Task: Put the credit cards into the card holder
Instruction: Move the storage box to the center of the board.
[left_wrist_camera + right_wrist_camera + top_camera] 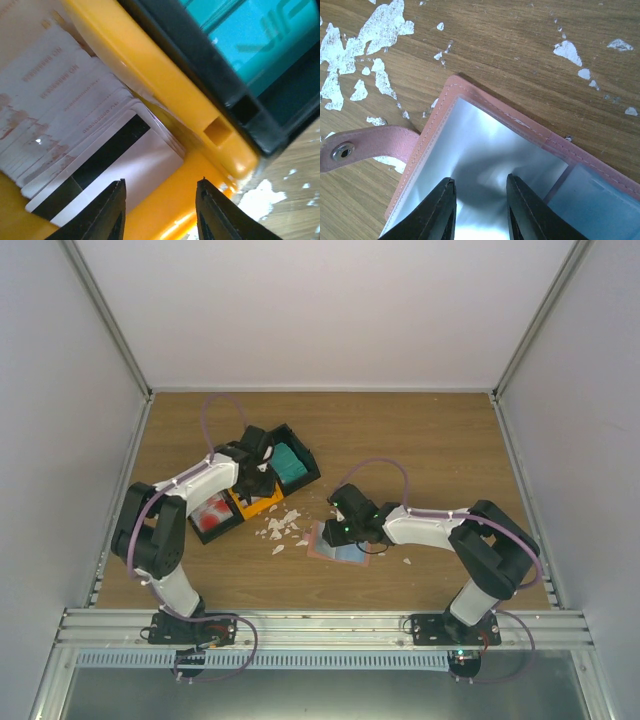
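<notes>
The left gripper (160, 207) is held low over the orange compartment of a black-and-orange plastic tray (165, 85). Its jaws are partly open, and nothing is seen clamped between them. Beneath it, a fanned stack of white, red-marked plastic credit cards (60, 100) is seen, the nearest one showing a black stripe. Teal cards (260, 45) are kept in the neighbouring black compartment.

The salmon-pink leather-like card holder (485, 145) is laid open on the wooden table (495, 45), well apart from the tray, with its snap strap (375, 142) spread to one side. The right gripper (477, 210) is set on the holder's clear sleeve, which is puckered there. Its jaws are narrowly apart and nothing is held. White worn patches in the table's surface are scattered between tray and holder.
</notes>
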`<control>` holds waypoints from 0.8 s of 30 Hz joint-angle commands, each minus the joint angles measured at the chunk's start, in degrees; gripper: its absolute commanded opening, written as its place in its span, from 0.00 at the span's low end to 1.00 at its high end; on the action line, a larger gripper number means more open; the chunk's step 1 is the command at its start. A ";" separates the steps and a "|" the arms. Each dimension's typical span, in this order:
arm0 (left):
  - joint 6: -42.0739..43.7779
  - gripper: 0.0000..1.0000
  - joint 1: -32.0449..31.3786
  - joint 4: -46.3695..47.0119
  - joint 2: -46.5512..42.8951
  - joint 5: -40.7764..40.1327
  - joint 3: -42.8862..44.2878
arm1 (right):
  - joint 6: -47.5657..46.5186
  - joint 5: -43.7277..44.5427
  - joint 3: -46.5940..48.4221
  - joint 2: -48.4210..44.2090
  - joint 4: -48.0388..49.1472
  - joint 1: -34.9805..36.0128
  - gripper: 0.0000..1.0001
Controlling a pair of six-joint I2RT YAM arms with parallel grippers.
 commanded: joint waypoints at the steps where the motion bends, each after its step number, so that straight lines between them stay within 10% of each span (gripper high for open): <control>1: 4.98 0.44 0.26 0.90 2.77 0.51 -0.32 | 0.59 0.91 -3.04 6.83 -1.68 -0.21 0.30; 24: 5.03 0.54 -0.17 1.93 11.68 1.76 7.36 | 0.68 1.05 -1.97 7.61 -0.90 -0.46 0.30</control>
